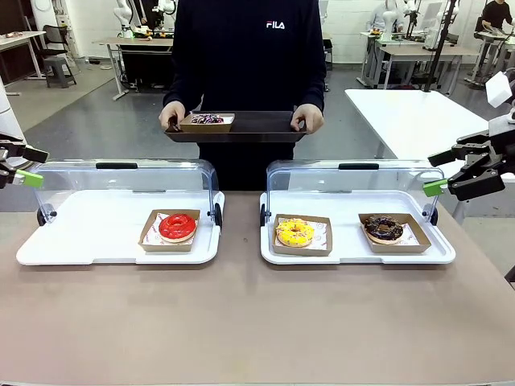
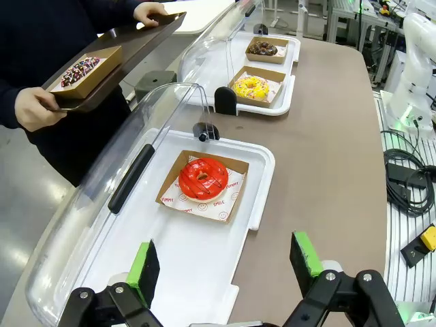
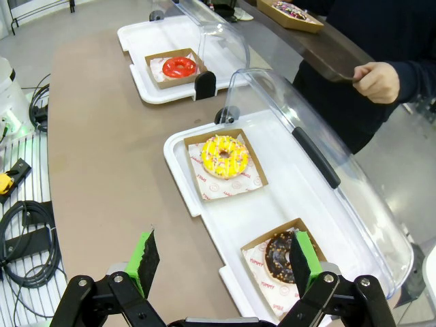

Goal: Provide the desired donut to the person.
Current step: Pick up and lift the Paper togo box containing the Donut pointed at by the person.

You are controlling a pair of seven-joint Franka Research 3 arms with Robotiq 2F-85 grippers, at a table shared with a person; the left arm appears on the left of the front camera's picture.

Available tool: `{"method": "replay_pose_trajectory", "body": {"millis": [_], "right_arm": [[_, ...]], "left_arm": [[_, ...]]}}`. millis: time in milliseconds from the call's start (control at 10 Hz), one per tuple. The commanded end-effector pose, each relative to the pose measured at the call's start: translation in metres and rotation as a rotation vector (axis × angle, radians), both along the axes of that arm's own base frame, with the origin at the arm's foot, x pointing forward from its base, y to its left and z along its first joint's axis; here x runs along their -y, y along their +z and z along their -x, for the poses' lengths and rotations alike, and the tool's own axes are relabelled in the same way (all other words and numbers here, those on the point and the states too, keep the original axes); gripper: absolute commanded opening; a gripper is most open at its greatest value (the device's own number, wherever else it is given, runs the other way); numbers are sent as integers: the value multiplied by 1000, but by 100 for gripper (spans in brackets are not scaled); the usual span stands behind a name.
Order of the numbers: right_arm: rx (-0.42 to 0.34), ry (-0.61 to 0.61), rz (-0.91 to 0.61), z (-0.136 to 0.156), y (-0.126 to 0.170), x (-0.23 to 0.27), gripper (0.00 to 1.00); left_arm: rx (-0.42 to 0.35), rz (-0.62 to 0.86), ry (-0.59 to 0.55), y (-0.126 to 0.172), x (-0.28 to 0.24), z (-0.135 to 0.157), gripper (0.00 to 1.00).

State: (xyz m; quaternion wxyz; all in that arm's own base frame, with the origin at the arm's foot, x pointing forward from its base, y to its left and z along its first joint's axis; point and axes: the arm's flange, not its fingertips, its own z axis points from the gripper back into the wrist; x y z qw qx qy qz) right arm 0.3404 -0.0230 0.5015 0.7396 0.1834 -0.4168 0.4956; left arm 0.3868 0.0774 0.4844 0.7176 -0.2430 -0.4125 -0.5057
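Brown tabletop [image 1: 241, 322] bears left tray [image 1: 88, 229], right tray [image 1: 346, 235]; person [image 1: 241, 64] stands on grey floor [image 1: 88, 121].

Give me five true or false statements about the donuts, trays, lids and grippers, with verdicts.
The red donut sits alone in the left white tray. True.
The yellow donut and chocolate donut share the right white tray. True.
The person holds an empty brown tray. False: it carries a boxed sprinkled donut.
The right gripper holds a donut. False: it is open and empty.
Both clear lids are shut. False: both stand open.
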Motion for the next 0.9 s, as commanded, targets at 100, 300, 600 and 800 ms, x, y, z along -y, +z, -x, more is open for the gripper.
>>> {"method": "replay_pose_trajectory", "body": {"millis": [100,300,600,800], "right_arm": [[16,16,-30,-4,-2,-1,100],[16,16,-30,-4,-2,-1,100],[16,16,-30,-4,-2,-1,100],[16,16,-30,-4,-2,-1,100]], "left_arm": [[0,2,0,0,0,0,100],[0,2,0,0,0,0,100],[0,2,0,0,0,0,100],[0,2,0,0,0,0,100]]}}
